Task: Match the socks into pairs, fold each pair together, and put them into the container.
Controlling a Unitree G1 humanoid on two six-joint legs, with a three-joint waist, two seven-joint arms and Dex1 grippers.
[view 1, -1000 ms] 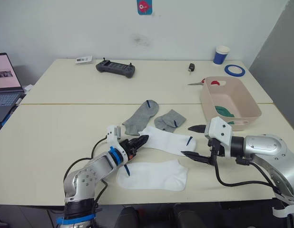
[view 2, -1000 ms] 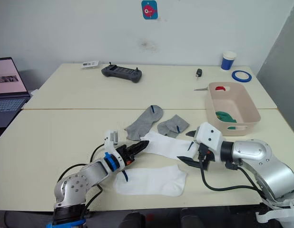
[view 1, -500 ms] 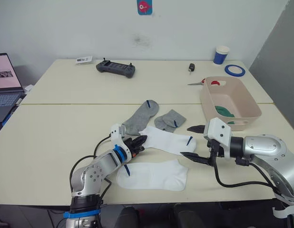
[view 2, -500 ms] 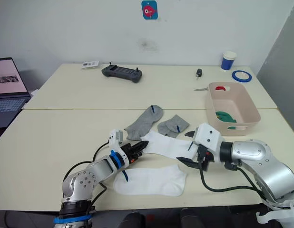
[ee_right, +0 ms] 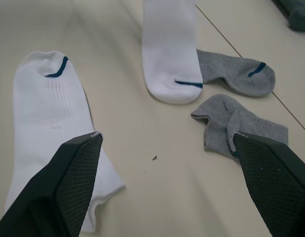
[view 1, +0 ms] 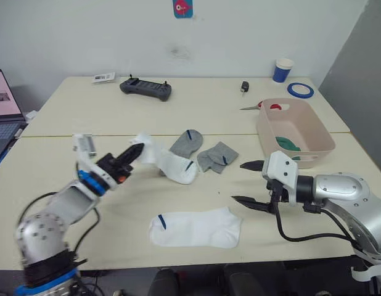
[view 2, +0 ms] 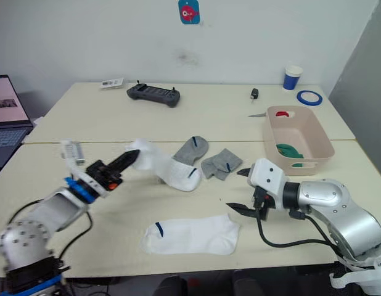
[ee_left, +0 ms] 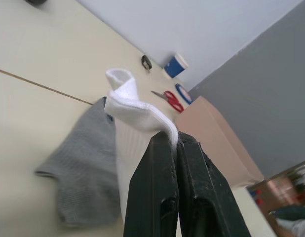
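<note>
Pinching one end of a white sock, the left gripper holds it raised at nine o'clock while its far end overlaps a grey sock. The right gripper hovers with fingers spread at three o'clock, near the second white sock at six and the pink bin at two.

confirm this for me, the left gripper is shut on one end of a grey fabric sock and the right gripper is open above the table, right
Not quite: the left gripper is shut on one end of a white fabric sock, not a grey one. The left wrist view shows its closed black fingers pinching white fabric. The two grey fabric socks lie on the cream table. The right gripper is indeed open above the table.
</note>
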